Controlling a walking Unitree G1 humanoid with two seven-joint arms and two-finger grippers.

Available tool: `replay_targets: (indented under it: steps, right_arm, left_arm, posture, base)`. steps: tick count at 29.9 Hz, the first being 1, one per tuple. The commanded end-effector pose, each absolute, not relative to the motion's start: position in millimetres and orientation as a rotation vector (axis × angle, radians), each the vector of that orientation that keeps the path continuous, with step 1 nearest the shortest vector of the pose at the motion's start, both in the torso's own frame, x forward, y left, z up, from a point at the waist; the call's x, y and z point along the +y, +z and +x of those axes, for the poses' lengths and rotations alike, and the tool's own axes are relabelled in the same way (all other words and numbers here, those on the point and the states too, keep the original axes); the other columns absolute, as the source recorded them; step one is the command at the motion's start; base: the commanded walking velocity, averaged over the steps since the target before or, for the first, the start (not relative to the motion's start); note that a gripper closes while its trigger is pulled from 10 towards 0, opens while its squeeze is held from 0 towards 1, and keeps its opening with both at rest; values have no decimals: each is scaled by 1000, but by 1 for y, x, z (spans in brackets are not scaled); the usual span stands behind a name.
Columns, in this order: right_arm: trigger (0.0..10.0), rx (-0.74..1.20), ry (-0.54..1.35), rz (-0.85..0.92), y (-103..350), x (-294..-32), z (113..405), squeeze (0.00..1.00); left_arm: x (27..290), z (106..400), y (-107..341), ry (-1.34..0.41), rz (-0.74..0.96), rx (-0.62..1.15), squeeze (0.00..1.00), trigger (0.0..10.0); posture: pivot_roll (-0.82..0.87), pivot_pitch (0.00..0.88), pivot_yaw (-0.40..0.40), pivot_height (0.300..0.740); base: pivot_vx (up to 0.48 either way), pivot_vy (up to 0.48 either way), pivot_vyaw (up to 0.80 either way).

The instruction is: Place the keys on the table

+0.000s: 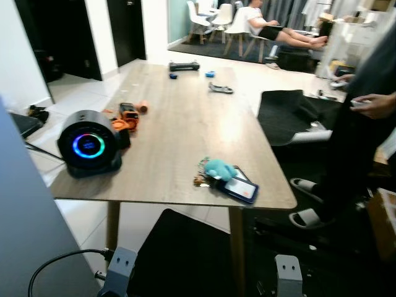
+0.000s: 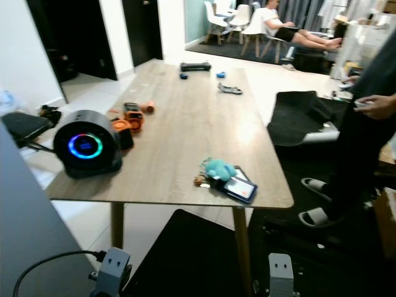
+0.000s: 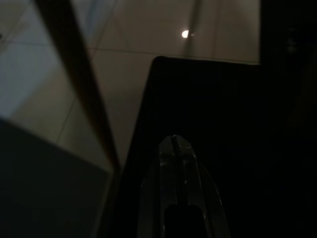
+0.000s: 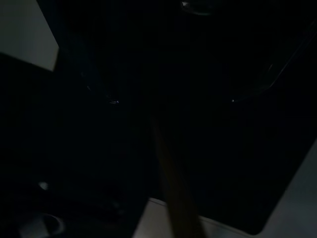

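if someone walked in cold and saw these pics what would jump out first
The round black speaker with its glowing blue ring, near the wooden table's near left corner, catches the eye first. Next comes the teal plush keychain with keys beside a dark blue card holder at the near right edge. A person in dark clothes and slippers stands to the table's right.

Open wood: the table lies bare down its middle, beyond the keys.
Left of keys: round speaker and orange clutter crowd that edge.
Right of keys: a standing person blocks the table's side.
Far end: small objects lie scattered.
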State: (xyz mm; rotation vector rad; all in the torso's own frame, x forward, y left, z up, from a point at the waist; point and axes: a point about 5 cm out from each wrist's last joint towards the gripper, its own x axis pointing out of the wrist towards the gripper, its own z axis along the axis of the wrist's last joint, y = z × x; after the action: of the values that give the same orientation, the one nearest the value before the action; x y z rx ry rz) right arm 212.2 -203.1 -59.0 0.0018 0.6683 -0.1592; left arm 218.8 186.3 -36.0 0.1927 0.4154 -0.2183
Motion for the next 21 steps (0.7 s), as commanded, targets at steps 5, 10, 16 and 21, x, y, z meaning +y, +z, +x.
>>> replay_targets:
  steps: [5, 10, 16, 21]
  right_arm:
    - [10000, 686, -163, 0, -61, -205, 208, 0]
    - [10000, 690, -160, -3, -62, -204, 208, 0]
    - [10000, 690, -155, -6, -62, -203, 209, 0]
    - [10000, 688, -154, -7, -61, -203, 210, 0]
  left_arm:
    - [186, 215, -38, -211, 187, 418, 0, 10000]
    - [186, 214, -38, -211, 188, 421, 0, 10000]
    - [188, 212, -40, -207, 191, 433, 0, 10000]
    - [188, 211, -41, -204, 191, 435, 0, 10000]
  posture:
    - [107, 40, -43, 740]
    - [107, 40, -44, 740]
    - [108, 38, -45, 740]
    - [109, 35, -47, 740]
  base:
    - [0, 0, 800]
    - [0, 0, 800]
    - [0, 0, 800]
    - [0, 0, 800]
